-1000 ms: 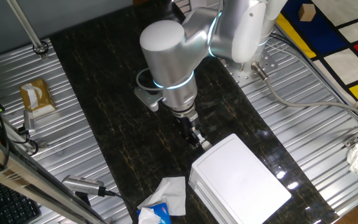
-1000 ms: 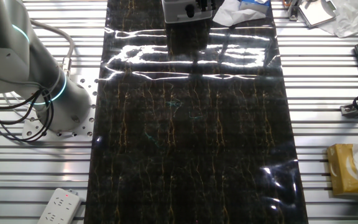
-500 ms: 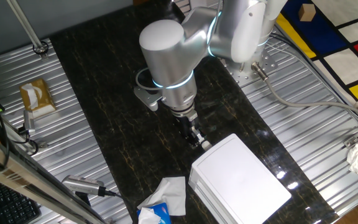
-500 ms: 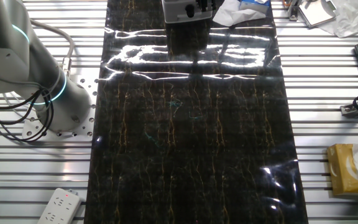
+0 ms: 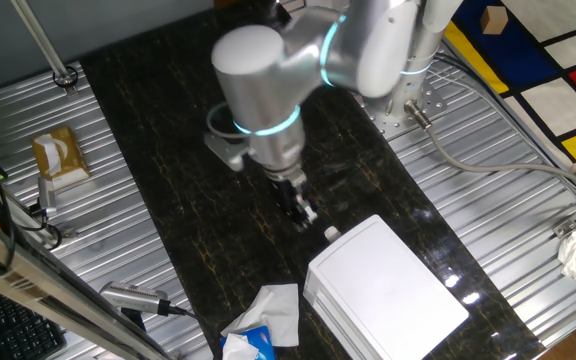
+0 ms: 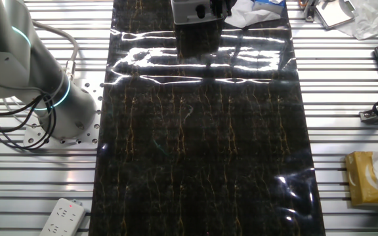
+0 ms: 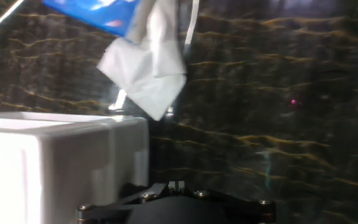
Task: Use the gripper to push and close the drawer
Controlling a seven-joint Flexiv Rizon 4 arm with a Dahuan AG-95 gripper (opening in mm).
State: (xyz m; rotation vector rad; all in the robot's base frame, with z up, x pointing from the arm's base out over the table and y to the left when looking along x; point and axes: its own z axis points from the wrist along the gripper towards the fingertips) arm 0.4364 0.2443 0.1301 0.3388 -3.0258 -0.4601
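Observation:
The white flat-topped box [image 5: 388, 285] stands at the front right of the dark mat. Its drawer looks pushed in flush, with only the small round knob [image 5: 332, 233] sticking out of the front. My gripper [image 5: 300, 208] hangs a short way up and left of the knob, apart from it, with its fingers together and holding nothing. In the other fixed view the box [image 6: 189, 12] and the gripper [image 6: 220, 6] sit at the top edge. In the hand view the box [image 7: 55, 162] fills the lower left and the gripper [image 7: 176, 185] shows at the bottom.
A crumpled white tissue [image 5: 273, 310] on a blue packet [image 5: 246, 345] lies just left of the box; it also shows in the hand view [image 7: 148, 68]. The second arm base [image 6: 38, 85] stands on the metal table beside the mat. A brown box [image 5: 58, 155] lies far left.
The arm has shifted a little to the left, away from the box front. The gripper was right at the knob before; now a gap shows between them. The box has not moved.

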